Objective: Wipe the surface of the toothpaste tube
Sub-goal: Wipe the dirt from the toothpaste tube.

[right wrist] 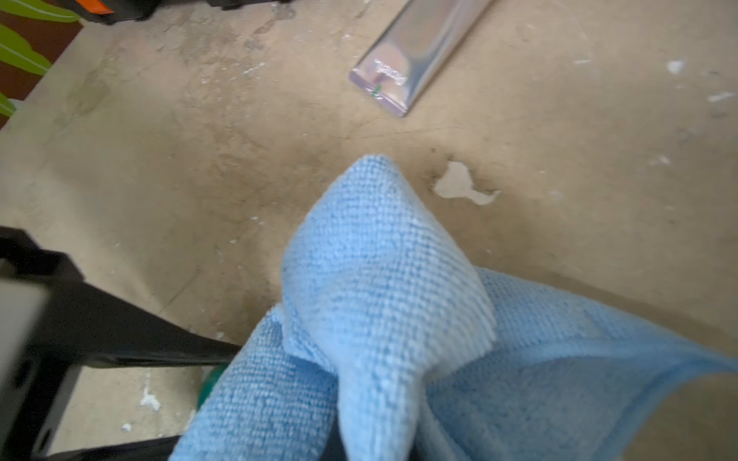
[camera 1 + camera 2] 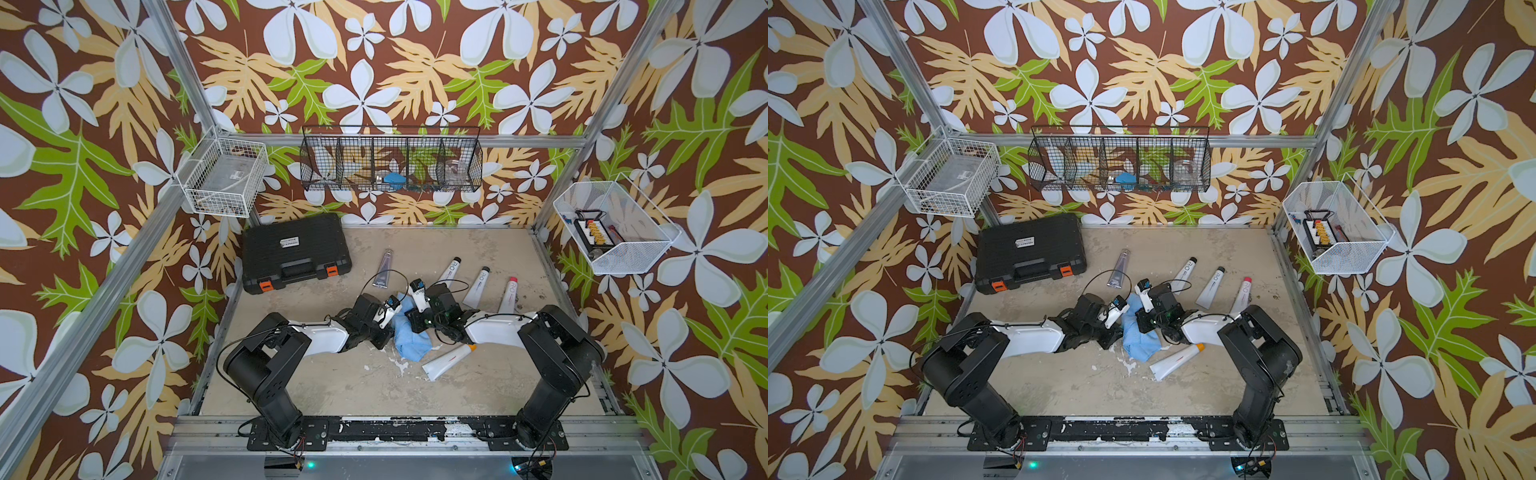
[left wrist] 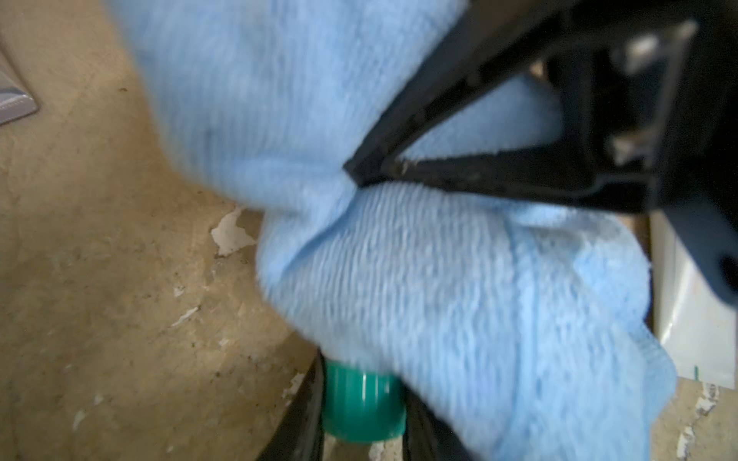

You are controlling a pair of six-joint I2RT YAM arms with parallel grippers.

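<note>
- The two black-and-white arms are rising from their bases at the bottom edge of both top views. They are bending inward to meet at the centre of the worn beige tabletop [image 2: 332, 386].
- A white toothpaste tube with an orange cap [image 2: 446, 362] is lying flat just below and right of centre, apart from both grippers.
- A crumpled light-blue microfibre cloth [image 2: 411, 332] is sitting at the centre of the frame between the two wrists. Its lower end is trailing toward the orange-capped tube.
- The left gripper [image 3: 362, 423] is clamping narrowly on a tube with a teal-green cap [image 3: 361, 399]. The left wrist view is showing that cap between its two dark fingers. The cloth is draping over the rest of the tube, so its body cannot be made out.
- The right gripper [image 3: 353, 173] is pinching a fold of the cloth, its two black fingers meeting tip to tip. In the right wrist view the cloth is bunching over those fingers and hiding them.
- Just above centre, a shiny silver-lilac tube [image 2: 384, 270] is lying on the table.
- To the right of it, three white tubes are fanning out side by side: a black-capped tube [image 2: 451, 270], a grey-capped tube [image 2: 478, 286] and a pink-capped tube [image 2: 509, 295].
- A closed black plastic case with orange latches [image 2: 295, 253] is resting at the table's back left corner.
- On the walls, a white wire basket [image 2: 224, 178] is hanging at upper left. A black mesh rack [image 2: 390, 162] is hanging at top centre, and a white mesh basket [image 2: 615, 228] at right.
</note>
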